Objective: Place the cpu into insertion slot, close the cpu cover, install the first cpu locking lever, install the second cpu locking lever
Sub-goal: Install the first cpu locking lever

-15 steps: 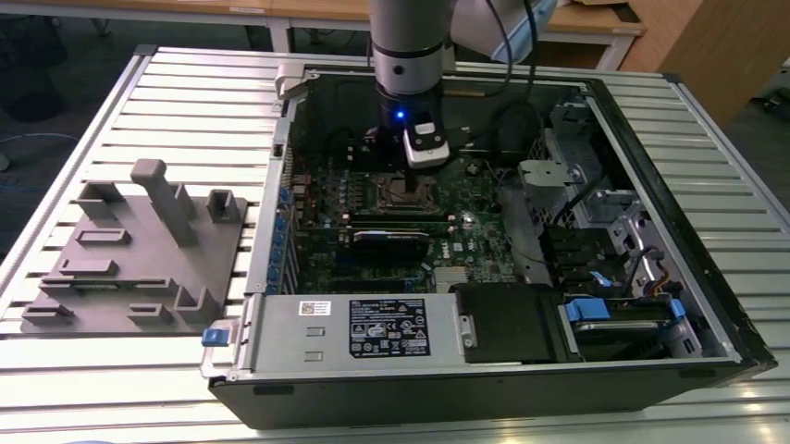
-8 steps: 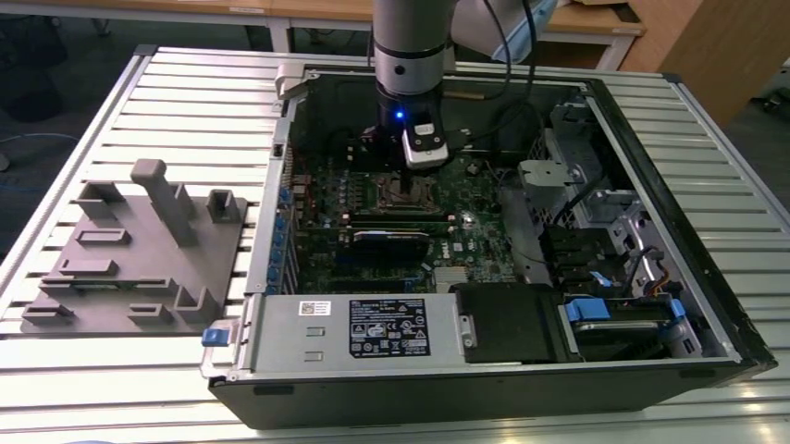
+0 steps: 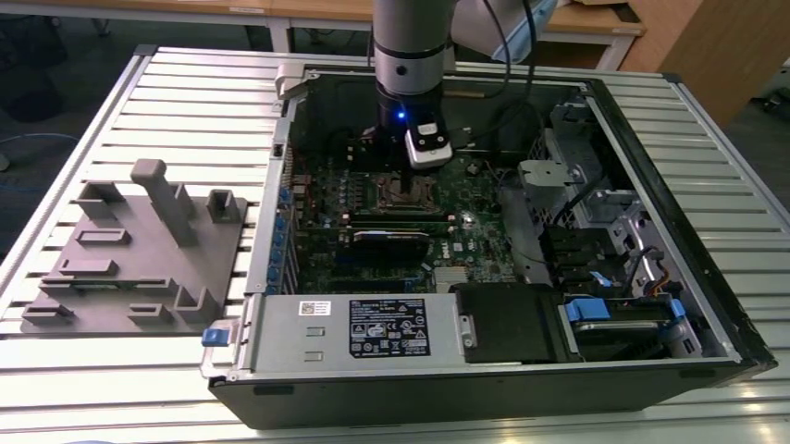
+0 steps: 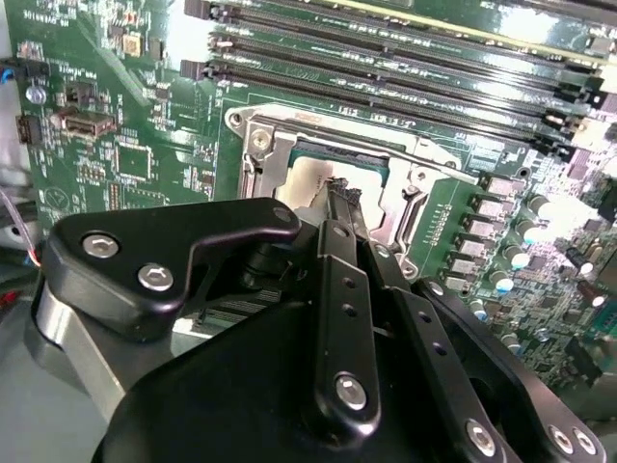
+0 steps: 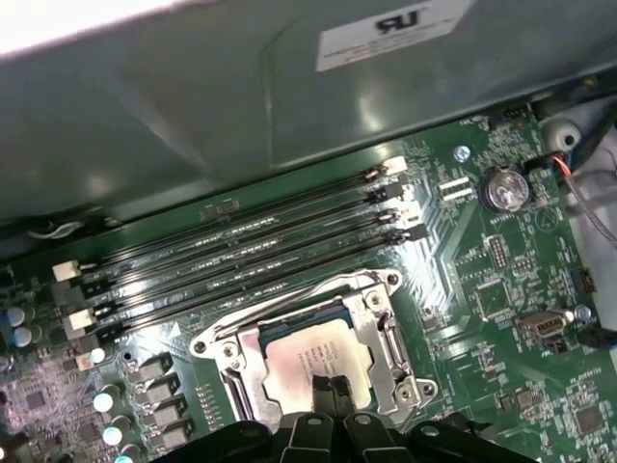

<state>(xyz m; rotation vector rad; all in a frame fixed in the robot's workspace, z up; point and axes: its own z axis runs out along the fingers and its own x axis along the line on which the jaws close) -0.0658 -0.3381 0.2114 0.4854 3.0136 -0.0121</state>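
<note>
Gripper [image 5: 333,388] sits with fingertips pressed together, holding nothing, touching the cpu [image 5: 313,362] at the middle of its top face; the cpu lies seated in the insertion slot [image 5: 378,333], framed by the cpu cover [image 5: 231,340]

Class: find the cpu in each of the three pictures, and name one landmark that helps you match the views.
Exterior view: the cpu is mid-motherboard inside the open computer case, directly under the tool.
First wrist view: the cpu lies in the insertion slot, partly behind the tool.
Second wrist view: the cpu sits in the silvery frame, partly behind the tool.
Shared landmark: the long black memory slots beside the socket.
</note>
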